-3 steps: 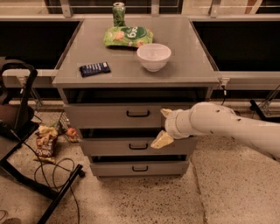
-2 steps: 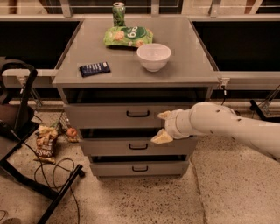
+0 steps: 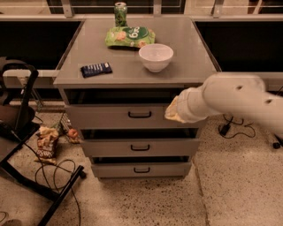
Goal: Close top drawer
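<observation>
As the top drawer [image 3: 110, 118] stands pulled out at frame centre, with a dark gap above its front, I have the gripper [image 3: 173, 111] at centre-right. It shows over that front just right of the handle [image 3: 139, 114]; touching it or not, pushing it in or not: cannot tell. Gripper spread or pressed together: cannot tell. Drawer interior in shadow, contents n/v. Cabinet top [image 3: 190, 73], upper centre: white bowl [image 3: 155, 56], nothing showing in it; green can [image 3: 120, 12] at back; chip bag [image 3: 129, 36]; dark packet [image 3: 96, 69] to the left.
</observation>
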`<state>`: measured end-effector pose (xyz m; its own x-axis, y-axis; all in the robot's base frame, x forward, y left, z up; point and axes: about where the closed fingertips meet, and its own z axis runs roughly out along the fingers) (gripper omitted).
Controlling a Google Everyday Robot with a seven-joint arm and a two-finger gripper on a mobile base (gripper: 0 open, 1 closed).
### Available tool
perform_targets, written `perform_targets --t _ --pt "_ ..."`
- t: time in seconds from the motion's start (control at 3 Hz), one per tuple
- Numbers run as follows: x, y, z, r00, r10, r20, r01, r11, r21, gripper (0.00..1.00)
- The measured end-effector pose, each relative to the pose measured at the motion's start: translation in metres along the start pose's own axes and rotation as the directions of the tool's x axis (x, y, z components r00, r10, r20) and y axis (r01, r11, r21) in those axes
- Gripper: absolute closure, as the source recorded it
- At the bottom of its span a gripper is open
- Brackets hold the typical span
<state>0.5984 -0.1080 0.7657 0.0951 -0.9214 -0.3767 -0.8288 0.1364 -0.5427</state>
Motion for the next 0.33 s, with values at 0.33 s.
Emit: perform_targets --t 0.33 --pt "-0.0007 -0.0337 -0.0616 0.991 -0.111 -0.069 0.111 0.9938 0.001 1.00"
